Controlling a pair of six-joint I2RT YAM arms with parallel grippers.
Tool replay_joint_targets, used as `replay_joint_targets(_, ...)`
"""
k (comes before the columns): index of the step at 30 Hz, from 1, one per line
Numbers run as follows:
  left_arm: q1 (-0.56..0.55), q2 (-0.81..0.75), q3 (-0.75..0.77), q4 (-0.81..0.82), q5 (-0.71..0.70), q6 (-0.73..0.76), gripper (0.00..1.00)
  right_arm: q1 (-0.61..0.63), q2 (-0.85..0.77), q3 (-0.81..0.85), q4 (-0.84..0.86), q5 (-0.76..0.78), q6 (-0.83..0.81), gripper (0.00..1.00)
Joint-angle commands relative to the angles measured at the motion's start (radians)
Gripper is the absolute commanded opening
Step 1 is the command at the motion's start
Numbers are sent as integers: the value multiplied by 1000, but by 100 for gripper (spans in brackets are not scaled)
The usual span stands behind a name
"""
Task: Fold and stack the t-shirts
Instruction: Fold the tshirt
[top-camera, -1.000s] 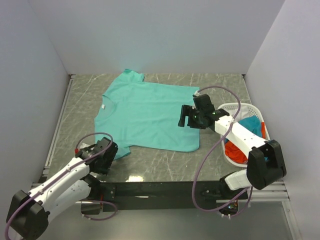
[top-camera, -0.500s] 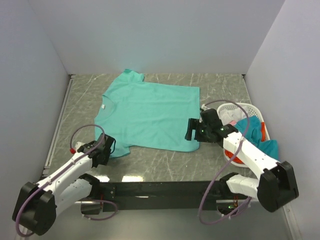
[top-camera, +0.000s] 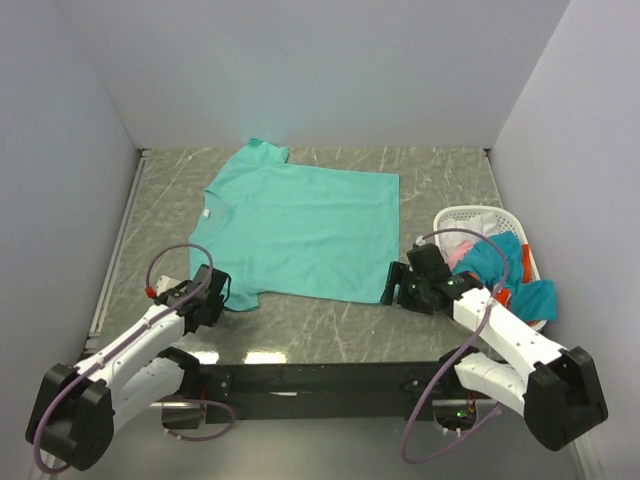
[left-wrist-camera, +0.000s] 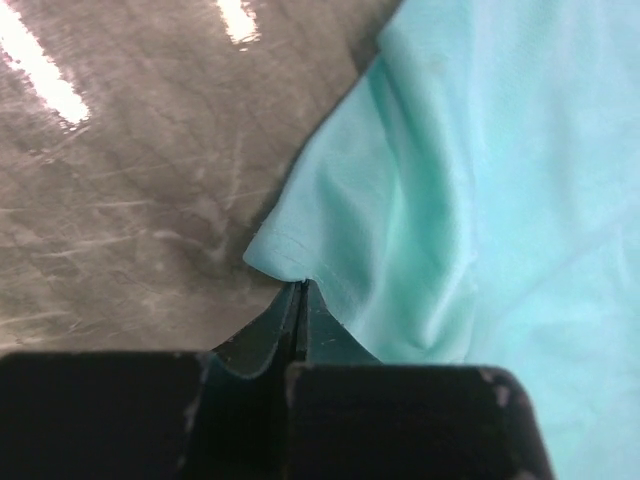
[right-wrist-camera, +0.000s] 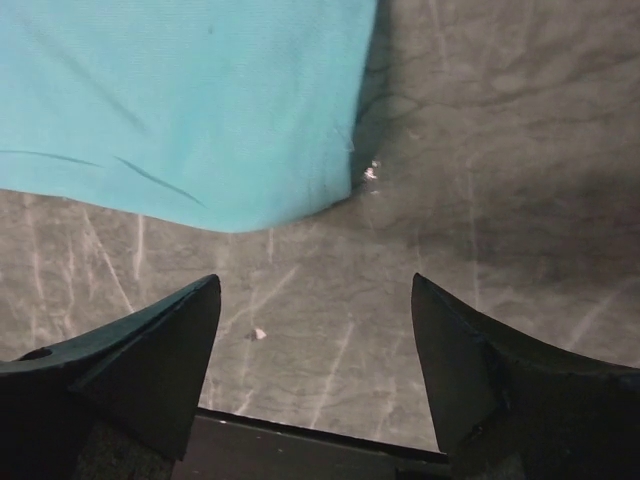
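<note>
**Sleeve pinched by left gripper (left-wrist-camera: 300, 298); right gripper (right-wrist-camera: 315, 290) open**

We note the left gripper closed on the sleeve hem of the shirt (top-camera: 300, 225), which lies spread flat on the worktop (top-camera: 440, 170). The right gripper gapes wide, empty, beside the shirt's near hem corner. Its arm covers part of the basket (top-camera: 470, 214); contents unclear.

bright even light, sharp focus, white glare streaks on the table (left-wrist-camera: 60, 90).

right claw (right-wrist-camera: 315, 335): fingers spread wide | teal-green cloth t-shirt (right-wrist-camera: 180, 100): corner lies flat | grey marbled table (right-wrist-camera: 480, 150): beneath
</note>
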Motion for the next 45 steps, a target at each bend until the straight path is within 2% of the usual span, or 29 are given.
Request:
replay_joint_targets(1,4,-40,3,17,5,70,0,-2,39,-1,127,-62,37,82)
replay_joint_targets(2,4,-58,6,12,-1,73,0,-2,74,2,144,-73,34,74)
replay_joint_targets(6,4,-93,13,-3,-24,89,0,-2,160,16,202,-61,38,62)
replay_joint_targets(7,4,-96,15,-5,-24,89,0,-2,192,23,202,-59,37,54)
replay_joint_targets(8,4,-106,15,-6,-25,90,0,-1,207,28,201,-56,37,50)
replay_joint_targets(10,4,-109,16,-12,-29,93,0,2,233,26,196,-41,44,47)
replay_joint_targets(18,4,-119,-5,12,-19,96,0,5,293,16,250,-5,83,43)
replay_joint_targets(19,4,-118,-5,15,-18,101,0,7,295,20,251,-8,87,29)
replay_joint_targets(22,4,-121,12,-11,-12,102,0,16,258,20,222,-2,95,10)
replay_joint_targets(30,4,-195,49,-149,-41,78,0,32,68,19,9,15,84,7)
replay_joint_targets(34,4,-225,47,-99,-19,113,1,32,4,20,7,-13,95,7)
replay_joint_targets(36,4,-219,52,-45,-7,154,1,32,17,32,26,-34,90,8)
replay_joint_targets(38,4,-187,76,-60,-12,150,1,32,40,40,38,-48,86,7)
replay_joint_targets(39,4,-173,85,-109,-18,135,2,32,65,46,47,-53,84,7)
replay_joint_targets(40,4,-140,95,-147,-28,112,25,30,76,45,54,-59,83,7)
replay_joint_targets(42,4,-115,101,-183,-18,78,28,32,100,40,72,-76,77,7)
replay_joint_targets(45,4,-93,64,-107,43,102,50,32,125,45,78,-82,66,7)
